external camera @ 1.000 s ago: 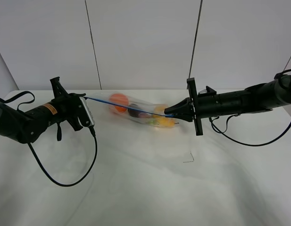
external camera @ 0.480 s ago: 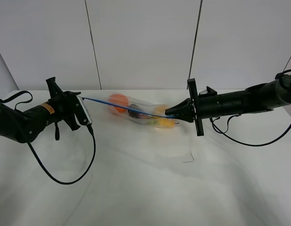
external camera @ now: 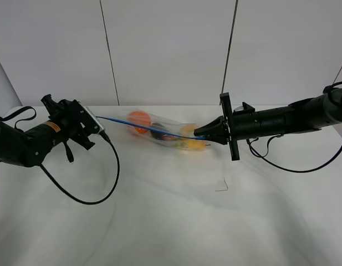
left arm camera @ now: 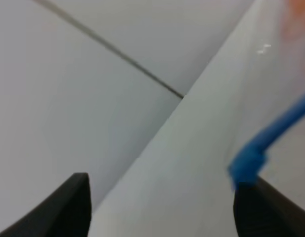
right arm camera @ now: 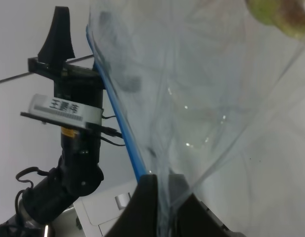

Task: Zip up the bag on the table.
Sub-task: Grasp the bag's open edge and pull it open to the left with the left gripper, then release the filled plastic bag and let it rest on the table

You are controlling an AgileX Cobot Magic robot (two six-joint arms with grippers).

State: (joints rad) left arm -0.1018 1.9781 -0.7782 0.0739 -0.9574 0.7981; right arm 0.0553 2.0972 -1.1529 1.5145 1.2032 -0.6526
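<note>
While the left arm lies low over the left side of the table [external camera: 159, 227], the left gripper [left arm camera: 162, 200] has its two dark fingers [left arm camera: 75, 202] spread wide apart, clamping nothing. The end of the blue zipper strip [left arm camera: 248, 165] sits just beside one finger, and the blur hides whether they touch. A black cable [external camera: 98, 191] loops from this arm onto the tabletop. From there the strip runs taut across the middle of the exterior view, along the upper edge of the bag [external camera: 159, 128], which hangs stretched between the two arms near the far side of the table. Orange produce [external camera: 139, 118], a purple piece [external camera: 159, 133] and a yellow piece [external camera: 196, 144] show through the clear plastic. At the bag's right end, the right gripper [external camera: 200, 133] is pinched tight on the plastic at the strip.
</note>
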